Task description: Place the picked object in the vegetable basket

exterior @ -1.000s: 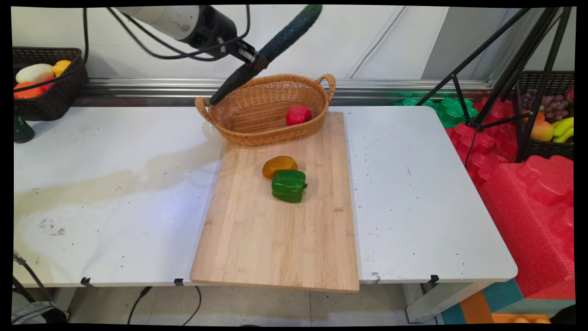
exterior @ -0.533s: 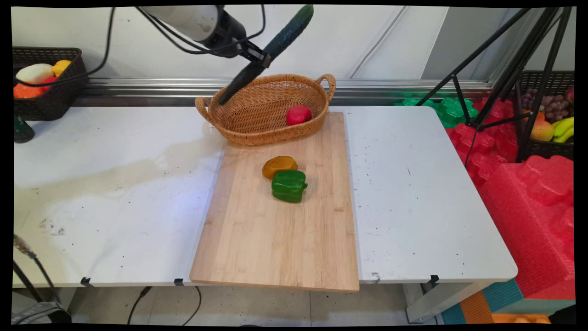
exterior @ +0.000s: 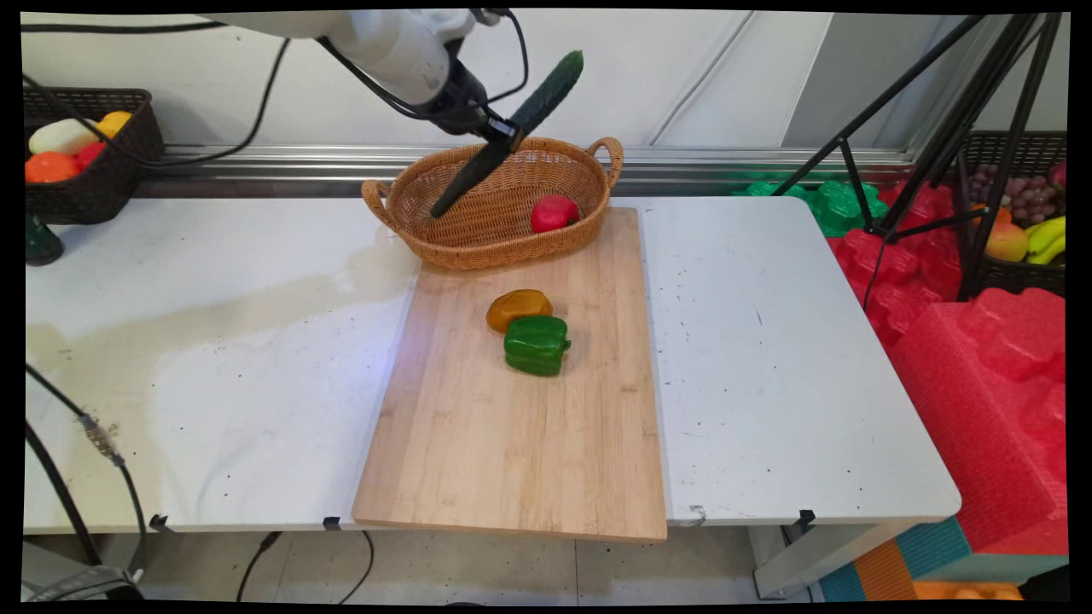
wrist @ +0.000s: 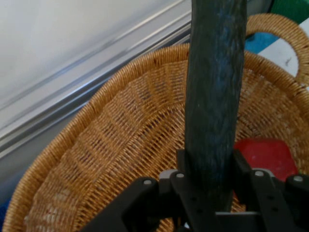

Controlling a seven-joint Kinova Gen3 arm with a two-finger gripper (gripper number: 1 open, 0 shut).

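Observation:
My gripper (exterior: pixel 507 134) is shut on a long dark green cucumber (exterior: pixel 512 128), held slanted above the wicker basket (exterior: pixel 478 230) at the back of the wooden cutting board (exterior: pixel 512 443). In the hand view the cucumber (wrist: pixel 215 96) runs straight up between the fingers (wrist: pixel 241 169), with the basket's woven wall (wrist: pixel 120 145) below it. A red pepper (exterior: pixel 554 212) lies inside the basket at its right side; the hand view shows the red pepper (wrist: pixel 265 154) just behind the cucumber. An orange-brown pepper (exterior: pixel 518 308) and a green pepper (exterior: pixel 536 344) lie touching on the board.
A dark basket of fruit (exterior: pixel 81 153) stands at the back left of the white table (exterior: pixel 213 358). A black tripod (exterior: pixel 938 136) and red foam blocks (exterior: pixel 981 375) stand off the table's right side. Black cables (exterior: pixel 77 435) hang at the left front.
The arm has carried the cucumber to the right and downward, from over the basket's left handle to over its inside. The peppers have not moved.

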